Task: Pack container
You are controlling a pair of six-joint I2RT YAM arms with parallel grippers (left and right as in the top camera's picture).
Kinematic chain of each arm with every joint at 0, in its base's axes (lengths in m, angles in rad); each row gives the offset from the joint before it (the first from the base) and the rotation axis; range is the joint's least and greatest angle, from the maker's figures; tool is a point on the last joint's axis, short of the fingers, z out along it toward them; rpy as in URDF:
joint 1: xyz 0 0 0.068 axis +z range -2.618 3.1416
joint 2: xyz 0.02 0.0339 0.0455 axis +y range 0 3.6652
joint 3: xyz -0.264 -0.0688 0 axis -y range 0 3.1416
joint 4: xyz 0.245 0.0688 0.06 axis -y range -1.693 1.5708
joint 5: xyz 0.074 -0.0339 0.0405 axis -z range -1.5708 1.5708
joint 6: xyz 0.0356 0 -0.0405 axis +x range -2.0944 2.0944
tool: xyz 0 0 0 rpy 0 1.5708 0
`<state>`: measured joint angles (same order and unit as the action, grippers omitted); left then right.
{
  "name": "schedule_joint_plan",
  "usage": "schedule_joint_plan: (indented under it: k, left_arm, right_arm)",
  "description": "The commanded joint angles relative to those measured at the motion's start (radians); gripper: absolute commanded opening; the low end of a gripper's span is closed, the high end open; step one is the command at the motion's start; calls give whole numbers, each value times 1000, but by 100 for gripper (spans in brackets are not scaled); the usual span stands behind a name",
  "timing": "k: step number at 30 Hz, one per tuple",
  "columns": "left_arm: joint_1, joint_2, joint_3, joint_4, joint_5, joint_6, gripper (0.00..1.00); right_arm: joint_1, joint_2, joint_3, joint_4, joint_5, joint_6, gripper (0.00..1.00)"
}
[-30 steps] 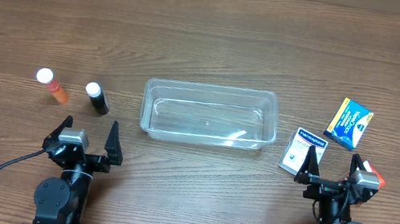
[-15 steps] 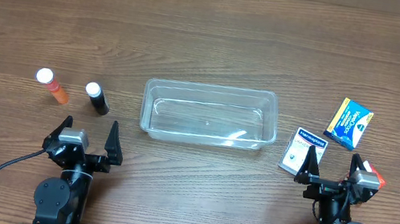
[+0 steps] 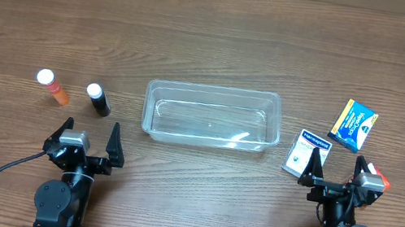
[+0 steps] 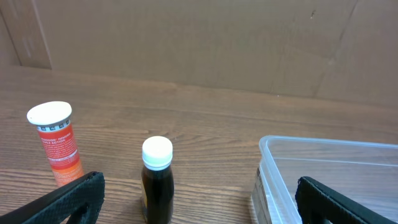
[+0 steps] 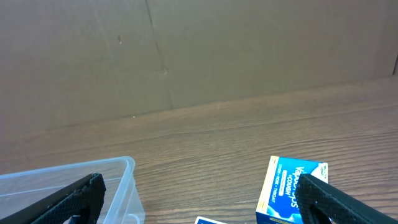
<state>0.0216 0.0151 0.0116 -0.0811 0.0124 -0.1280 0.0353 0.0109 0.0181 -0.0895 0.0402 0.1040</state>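
Observation:
The clear plastic container sits empty at the table's middle; its corner shows in the left wrist view and the right wrist view. An orange bottle with a white cap and a dark bottle with a white cap stand left of it. A white box and a blue box lie right of it. My left gripper is open and empty, near the front edge. My right gripper is open and empty, just in front of the white box.
A small red-orange item lies beside my right gripper. A brown cardboard wall stands behind the table's far edge.

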Motion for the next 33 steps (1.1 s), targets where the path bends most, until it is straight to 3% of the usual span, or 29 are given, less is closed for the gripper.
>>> schedule_joint_plan:
  k: [1, 15, 20, 26, 30, 33]
  left_arm:
    - [3, -10, -7, 5, 6, -10, 100]
    - [4, -10, -4, 8, 12, -49, 100]
    - [4, -8, 168, -180, 30, -59, 100]
    - [4, 146, 499, -432, 24, -59, 100]
    - [4, 437, 780, -603, 6, -59, 100]
    - [4, 731, 1051, -855, 5, -60, 100]
  right_arm:
    - [7, -8, -10, 9, -5, 0, 100]
    - [7, -8, -10, 22, -94, 1, 100]
    - [6, 12, 114, -122, -97, 55, 100]
    - [6, 273, 445, -312, -87, 163, 100]
    - [6, 583, 724, -529, -87, 162, 100]
    - [6, 861, 954, -768, -87, 150, 100]
